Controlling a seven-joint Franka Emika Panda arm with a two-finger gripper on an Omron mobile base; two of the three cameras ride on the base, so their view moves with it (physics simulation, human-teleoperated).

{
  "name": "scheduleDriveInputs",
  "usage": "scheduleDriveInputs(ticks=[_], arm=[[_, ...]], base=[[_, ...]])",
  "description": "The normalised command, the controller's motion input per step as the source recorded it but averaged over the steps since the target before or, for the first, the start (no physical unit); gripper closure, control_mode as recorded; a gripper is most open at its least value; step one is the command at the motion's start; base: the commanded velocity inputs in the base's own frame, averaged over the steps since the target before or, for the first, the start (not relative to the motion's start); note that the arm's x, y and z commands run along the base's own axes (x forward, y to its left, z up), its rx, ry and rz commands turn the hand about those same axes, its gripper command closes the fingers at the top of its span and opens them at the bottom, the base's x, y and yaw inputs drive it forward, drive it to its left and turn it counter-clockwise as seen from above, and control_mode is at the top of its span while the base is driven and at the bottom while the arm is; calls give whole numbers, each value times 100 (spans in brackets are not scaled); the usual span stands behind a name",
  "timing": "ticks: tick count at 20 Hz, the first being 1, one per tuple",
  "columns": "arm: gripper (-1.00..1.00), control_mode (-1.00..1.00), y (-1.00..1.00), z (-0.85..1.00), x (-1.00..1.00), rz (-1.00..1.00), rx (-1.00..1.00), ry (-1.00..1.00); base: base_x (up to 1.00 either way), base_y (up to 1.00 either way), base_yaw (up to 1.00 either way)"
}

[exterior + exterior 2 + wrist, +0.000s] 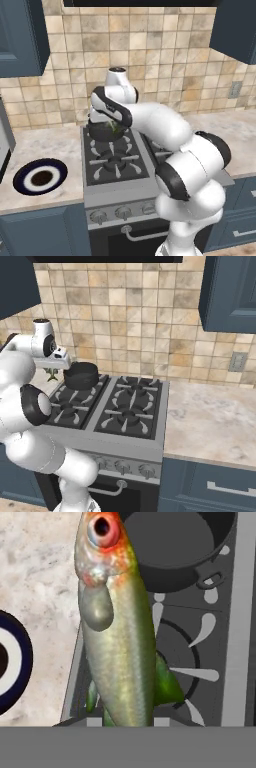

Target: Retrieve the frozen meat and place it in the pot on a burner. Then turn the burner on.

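On your left, the plate [40, 177] lies on the tabletop [47, 145] beside the stove [117, 172]. It has nothing to do with this job, so don't let it draw you. Next comes the meat [117, 637], a small fish hanging head-away in the hand view, above the stove's left edge and the front left burner [172, 657]. In the left base view you see only a bit of green [116, 128] under the hand, close to the pot [81, 375], which sits on the rear left burner. The fish looks to be just short of the pot's rim, not yet over its mouth. That is your main risk: release now and it would likely fall on the grate or the tabletop, or catch the rim and tip outward. A long, slippery fish held near its tail could also swing or slide out if you move sharply. Coming in low could knock the pot off its burner. The fingers [127, 722] are clenched on the fish's tail end, drawn in as far as its body allows, their tips showing on either side of it. To the right, the other two burners and the far tabletop play no part yet.
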Motion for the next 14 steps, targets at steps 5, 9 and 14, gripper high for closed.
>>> scheduleDriveInputs(ticks=[5, 9, 14], arm=[[100, -100, -30, 8, 25, 0, 0, 0], [100, -100, -30, 0, 55, -4, 0, 0], [100, -100, -17, 0, 63, -4, 0, 0]], base=[[0, 0, 0], [0, 0, 0], [0, 0, 0]])
